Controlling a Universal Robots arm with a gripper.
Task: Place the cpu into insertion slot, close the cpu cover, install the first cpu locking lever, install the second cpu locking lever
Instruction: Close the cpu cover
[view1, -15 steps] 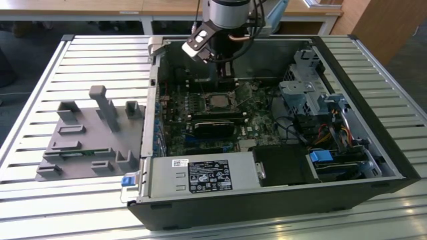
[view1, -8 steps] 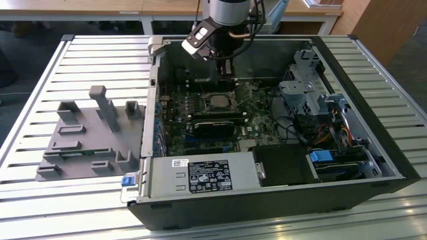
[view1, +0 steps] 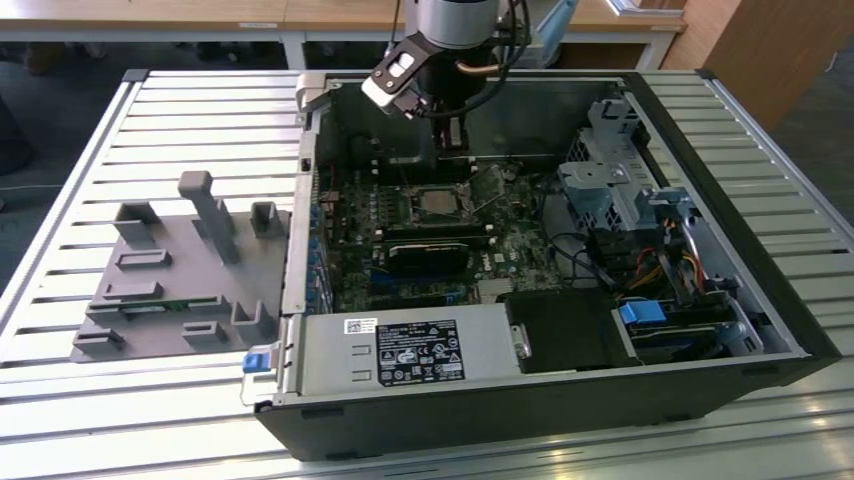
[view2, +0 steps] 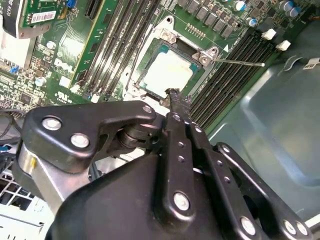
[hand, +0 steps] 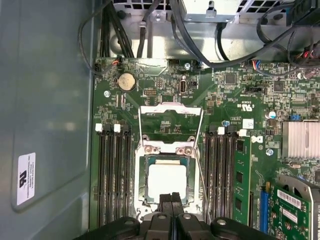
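cpu (hand: 167, 182) lies flat in the insertion slot (hand: 140, 186), at the tips of the gripper (hand: 171, 198), whose fingers are pressed together with nothing between them. the cpu cover (hand: 171, 107) stands flipped open on the slot's far side. a thin locking lever (view2: 239, 62) sticks out beside the slot over the green circuit board (hand: 235, 95).

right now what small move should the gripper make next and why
Probably reach to the cpu cover and tip it down: the cpu already sits in the insertion slot, the cover lies flipped open, and the shut gripper holds nothing.
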